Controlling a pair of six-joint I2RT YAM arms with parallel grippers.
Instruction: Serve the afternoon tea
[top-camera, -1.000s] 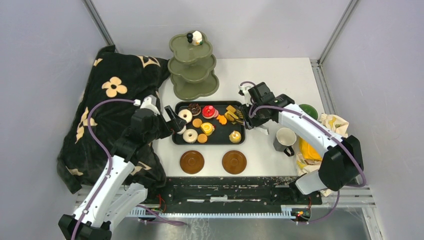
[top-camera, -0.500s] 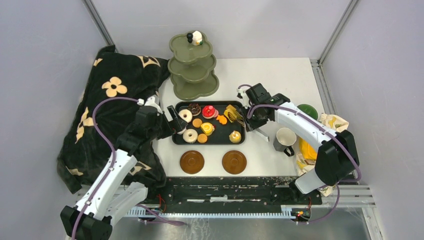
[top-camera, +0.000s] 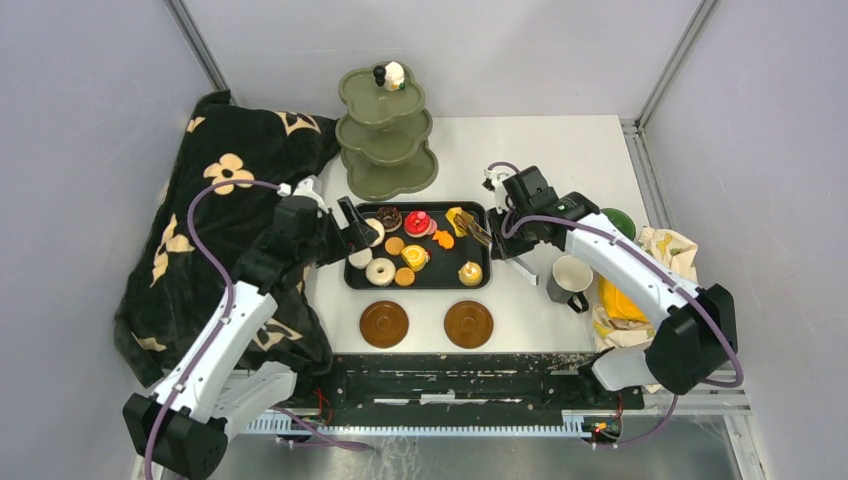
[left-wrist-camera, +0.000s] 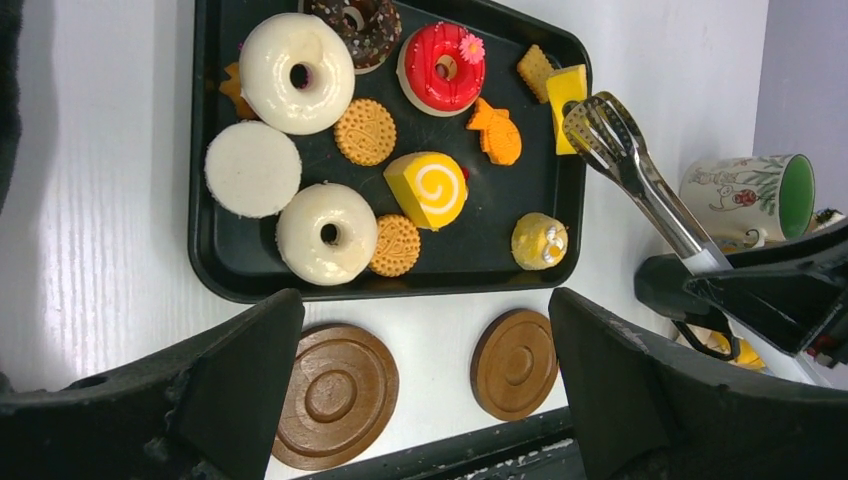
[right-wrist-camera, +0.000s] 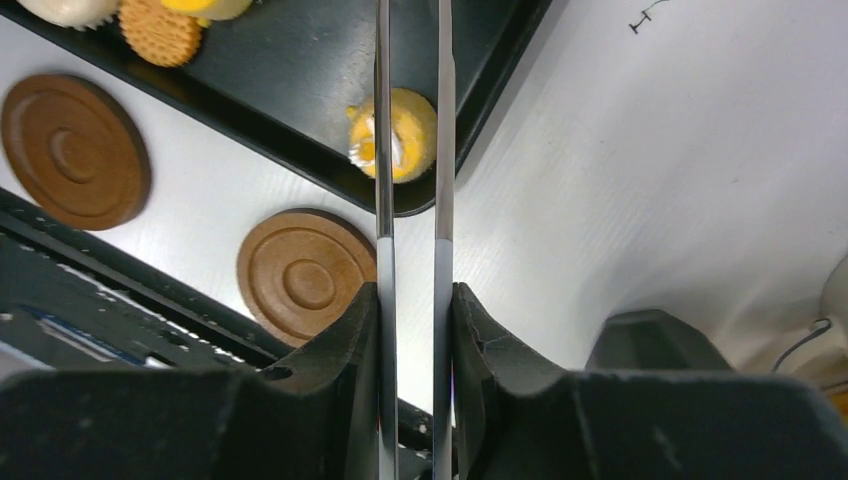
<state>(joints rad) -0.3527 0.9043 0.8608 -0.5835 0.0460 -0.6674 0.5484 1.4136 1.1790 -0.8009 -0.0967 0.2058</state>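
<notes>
The black tray (top-camera: 418, 278) holds several pastries: white donuts (left-wrist-camera: 297, 72), a red cake (left-wrist-camera: 442, 68), a yellow roll (left-wrist-camera: 430, 188), cookies and a yellow cupcake (right-wrist-camera: 395, 135). The olive-green stand (top-camera: 385, 130) stands behind it with one white pastry (top-camera: 392, 75) on top. Two brown saucers (top-camera: 384, 324) (top-camera: 468, 324) lie in front of the tray. My left gripper (top-camera: 355, 225) (left-wrist-camera: 425, 320) is open and empty above the tray's left end. My right gripper (top-camera: 497, 235) (right-wrist-camera: 412, 300) is shut on metal tongs (left-wrist-camera: 625, 165), whose tips hover beside a yellow cake block (left-wrist-camera: 565, 90).
A white mug (top-camera: 570, 277) and a green-lined mug (top-camera: 617, 222) stand right of the tray beside crumpled yellow-and-white cloth (top-camera: 655, 250). A black floral blanket (top-camera: 225, 230) covers the table's left side. Metal posts and grey walls close in the back.
My left gripper has barely moved, still at the tray's left end. My right gripper has shifted slightly right with the tongs still in it.
</notes>
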